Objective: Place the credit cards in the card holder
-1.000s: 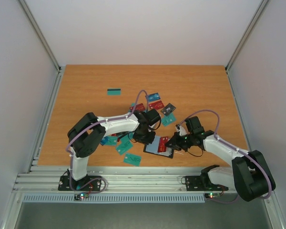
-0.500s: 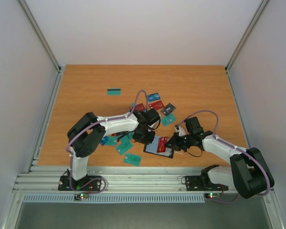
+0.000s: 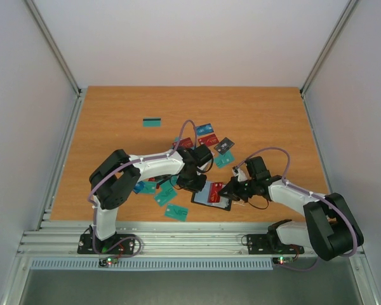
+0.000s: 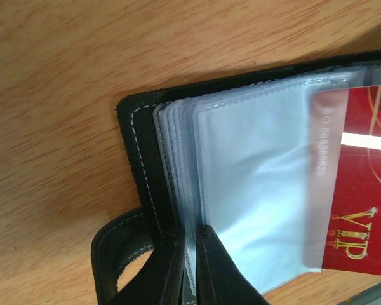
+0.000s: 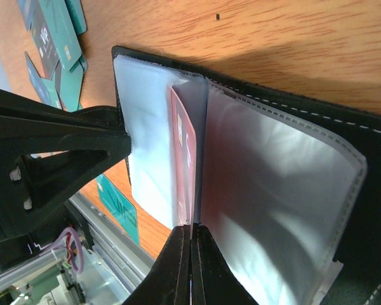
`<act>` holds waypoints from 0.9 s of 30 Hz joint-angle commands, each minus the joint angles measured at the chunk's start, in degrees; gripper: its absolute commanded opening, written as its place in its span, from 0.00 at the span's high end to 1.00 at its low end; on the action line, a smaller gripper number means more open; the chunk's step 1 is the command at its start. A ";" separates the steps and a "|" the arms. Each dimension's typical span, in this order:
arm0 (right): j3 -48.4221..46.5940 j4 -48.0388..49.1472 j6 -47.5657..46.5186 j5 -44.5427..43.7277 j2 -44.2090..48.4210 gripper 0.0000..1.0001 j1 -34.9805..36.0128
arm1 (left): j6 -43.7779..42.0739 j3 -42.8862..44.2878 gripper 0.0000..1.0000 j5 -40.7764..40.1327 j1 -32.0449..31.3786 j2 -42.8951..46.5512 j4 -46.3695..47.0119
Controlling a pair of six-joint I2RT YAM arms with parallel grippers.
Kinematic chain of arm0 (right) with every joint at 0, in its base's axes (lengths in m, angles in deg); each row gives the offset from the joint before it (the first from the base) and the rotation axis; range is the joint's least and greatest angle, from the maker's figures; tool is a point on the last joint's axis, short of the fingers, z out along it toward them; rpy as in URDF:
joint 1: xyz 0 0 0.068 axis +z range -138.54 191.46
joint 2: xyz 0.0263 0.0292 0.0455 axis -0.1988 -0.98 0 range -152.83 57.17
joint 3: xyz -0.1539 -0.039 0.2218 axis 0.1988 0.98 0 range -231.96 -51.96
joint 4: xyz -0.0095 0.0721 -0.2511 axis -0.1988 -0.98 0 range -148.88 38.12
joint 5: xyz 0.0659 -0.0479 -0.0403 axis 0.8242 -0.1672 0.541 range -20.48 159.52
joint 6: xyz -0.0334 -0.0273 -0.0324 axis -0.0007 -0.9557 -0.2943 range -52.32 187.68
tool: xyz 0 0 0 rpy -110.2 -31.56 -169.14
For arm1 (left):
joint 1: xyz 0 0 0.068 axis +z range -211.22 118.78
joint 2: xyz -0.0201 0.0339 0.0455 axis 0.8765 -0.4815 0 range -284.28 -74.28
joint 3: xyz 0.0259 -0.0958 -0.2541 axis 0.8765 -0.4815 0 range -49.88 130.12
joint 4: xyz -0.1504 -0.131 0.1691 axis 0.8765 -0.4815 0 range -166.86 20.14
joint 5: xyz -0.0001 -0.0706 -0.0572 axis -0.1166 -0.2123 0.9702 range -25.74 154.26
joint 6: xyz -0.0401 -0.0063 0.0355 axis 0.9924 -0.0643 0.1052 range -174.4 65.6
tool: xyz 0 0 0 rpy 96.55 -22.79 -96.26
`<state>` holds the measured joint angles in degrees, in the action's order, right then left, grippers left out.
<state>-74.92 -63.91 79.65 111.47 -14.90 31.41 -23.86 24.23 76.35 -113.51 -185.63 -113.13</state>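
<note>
The black card holder (image 3: 221, 204) lies open on the wood table near the front, its clear sleeves fanned. My left gripper (image 3: 192, 182) is shut on the sleeves at the holder's left end (image 4: 192, 254), beside the black cover (image 4: 140, 146). My right gripper (image 3: 229, 190) is shut on the edge of a red credit card (image 5: 184, 159), which stands partly inside a clear sleeve (image 5: 279, 190). The red card also shows under the plastic in the left wrist view (image 4: 359, 203). Loose credit cards lie around: teal (image 3: 176, 212), red (image 3: 208, 139), blue (image 3: 204, 129), dark grey (image 3: 224, 145).
One teal card (image 3: 152, 122) lies apart at the back left. More teal cards (image 5: 57, 38) are bunched left of the holder under my left arm. The metal rail (image 3: 178, 238) runs along the table's front edge, close to the holder.
My right gripper has shifted slightly left towards the holder with the red card. The left gripper has stayed clamped on the sleeves.
</note>
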 commanded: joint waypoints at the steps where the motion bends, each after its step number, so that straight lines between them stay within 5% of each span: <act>1: 1.41 3.34 1.37 -0.91 -1.17 0.99 0.44 | -1.27 -2.69 0.93 0.27 -0.35 -1.35 0.49; 27: 1.03 15.48 8.48 -1.89 -10.19 0.99 4.45 | -0.97 -4.75 0.93 3.42 0.08 -0.36 2.13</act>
<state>-74.24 -51.15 86.36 112.65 -23.18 34.71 -24.45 22.09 77.95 -112.90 -184.51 -110.64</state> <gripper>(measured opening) 0.022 0.068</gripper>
